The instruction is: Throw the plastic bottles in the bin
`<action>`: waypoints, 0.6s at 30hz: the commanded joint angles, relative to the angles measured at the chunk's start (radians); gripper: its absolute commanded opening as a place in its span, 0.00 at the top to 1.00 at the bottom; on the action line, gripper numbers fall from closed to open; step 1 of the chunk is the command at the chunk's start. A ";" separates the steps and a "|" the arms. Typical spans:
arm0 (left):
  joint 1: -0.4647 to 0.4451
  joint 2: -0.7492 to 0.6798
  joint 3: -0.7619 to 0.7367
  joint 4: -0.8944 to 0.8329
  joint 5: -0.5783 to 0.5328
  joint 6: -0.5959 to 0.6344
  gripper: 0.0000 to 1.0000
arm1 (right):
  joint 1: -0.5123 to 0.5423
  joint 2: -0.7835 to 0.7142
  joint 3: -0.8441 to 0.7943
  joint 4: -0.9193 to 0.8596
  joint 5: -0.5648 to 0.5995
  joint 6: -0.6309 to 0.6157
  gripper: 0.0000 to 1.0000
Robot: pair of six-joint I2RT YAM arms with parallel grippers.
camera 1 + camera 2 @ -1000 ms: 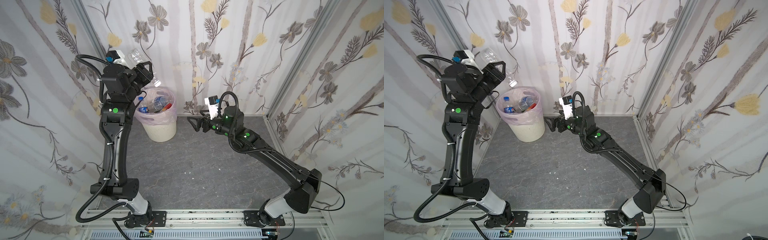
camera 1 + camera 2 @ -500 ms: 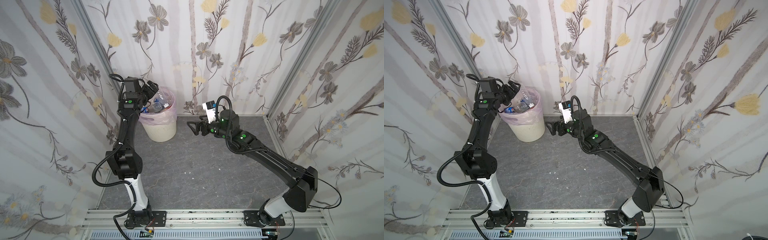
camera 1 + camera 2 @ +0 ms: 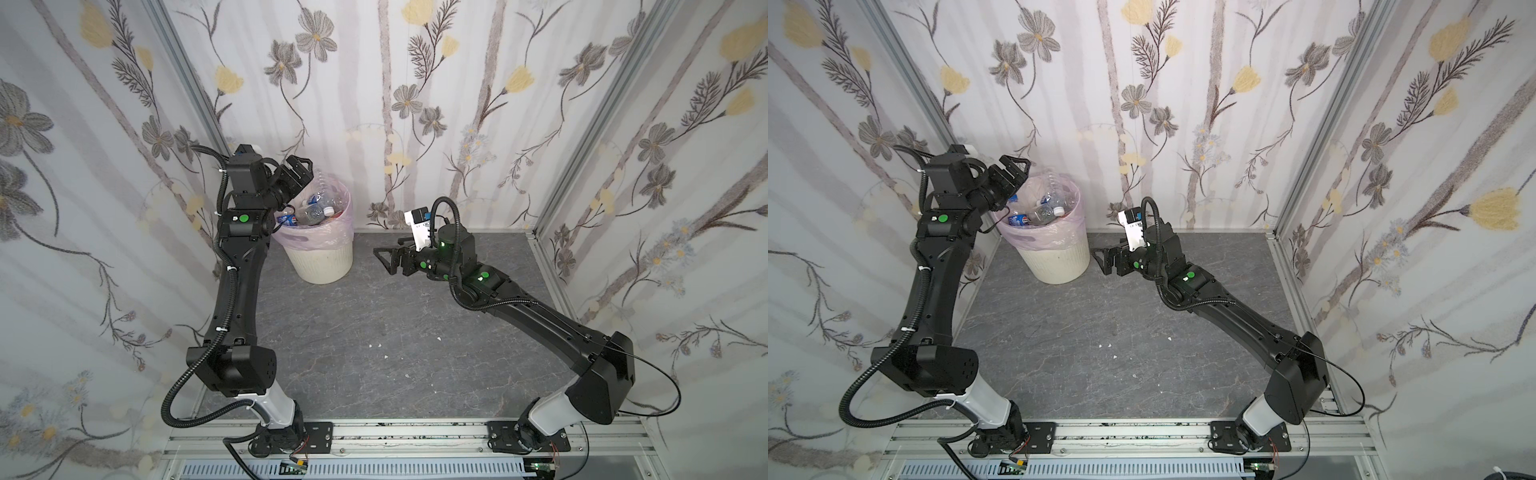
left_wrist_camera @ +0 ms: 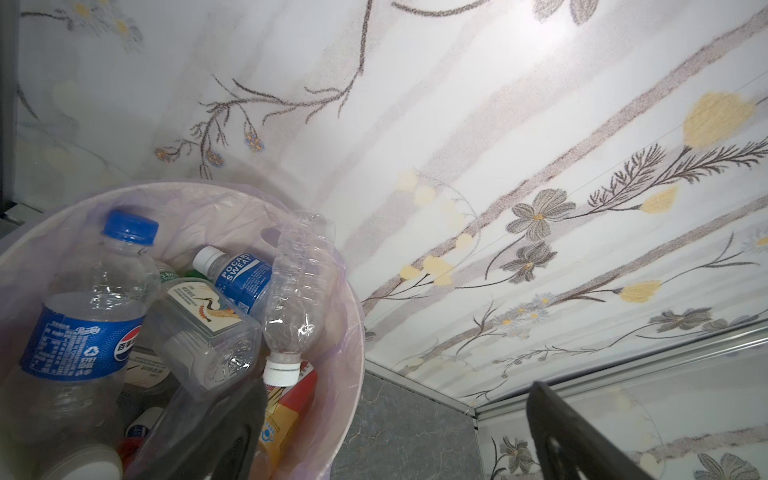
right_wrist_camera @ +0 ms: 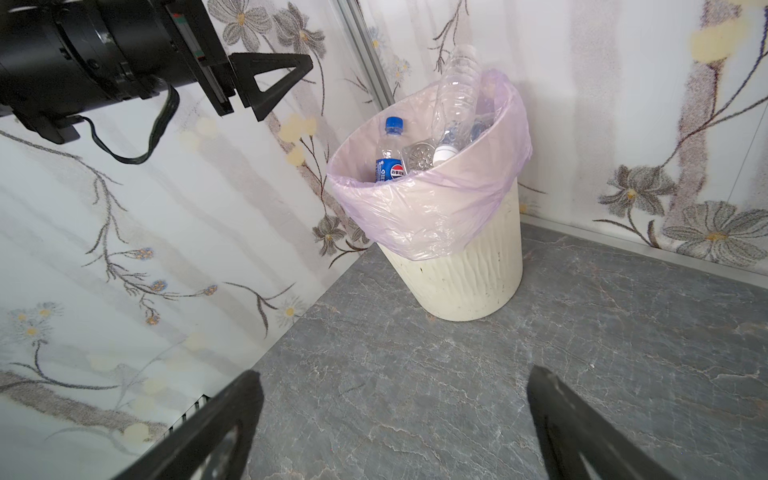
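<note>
The bin, cream and ribbed with a pink liner, stands in the back left corner. Several plastic bottles lie inside it. A blue-capped, blue-labelled bottle stands among them. A clear crumpled bottle leans neck-down against the bin's rim, its base sticking out above. My left gripper hangs open and empty just above the bin's left edge. My right gripper is open and empty over the floor, right of the bin.
Flowered walls close in behind and to the left of the bin. The floor is grey marbled, with a few small white specks. A metal rail runs along the front edge under both arm bases.
My left arm came down from high above the bin with a clear bottle, opened, and drew back. That bottle now leans inside the bin. The right arm has barely moved.
</note>
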State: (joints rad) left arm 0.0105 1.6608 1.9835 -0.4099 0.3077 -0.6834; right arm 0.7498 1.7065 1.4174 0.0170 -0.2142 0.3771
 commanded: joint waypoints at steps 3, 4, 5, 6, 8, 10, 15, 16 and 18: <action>-0.018 0.008 -0.001 0.020 -0.005 0.022 0.00 | 0.000 -0.010 -0.015 0.032 -0.001 0.009 0.00; -0.022 0.011 0.002 0.020 -0.001 0.025 0.00 | 0.000 -0.012 -0.020 0.031 0.000 0.011 0.00; -0.027 0.014 0.005 0.022 0.002 0.034 0.00 | -0.001 -0.014 -0.027 0.032 0.002 0.014 0.00; -0.031 0.017 0.009 0.022 0.006 0.042 0.00 | 0.000 -0.018 -0.033 0.034 0.004 0.015 0.00; -0.038 0.019 0.011 0.021 0.007 0.052 0.00 | 0.000 -0.028 -0.049 0.040 0.008 0.019 0.00; -0.048 0.014 0.010 0.022 0.008 0.060 0.00 | -0.001 -0.039 -0.061 0.040 0.013 0.020 0.00; -0.110 -0.020 -0.036 0.023 -0.018 0.120 0.00 | 0.000 -0.067 -0.092 0.032 0.043 0.019 0.00; -0.133 -0.031 -0.054 0.024 -0.030 0.148 0.00 | -0.001 -0.079 -0.104 0.032 0.059 0.016 0.00; -0.172 -0.054 -0.097 0.028 -0.058 0.196 0.00 | -0.004 -0.104 -0.131 0.032 0.096 0.011 0.00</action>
State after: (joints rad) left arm -0.1314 1.6310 1.9190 -0.4065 0.2939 -0.5709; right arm 0.7486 1.6283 1.3079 0.0090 -0.1780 0.3916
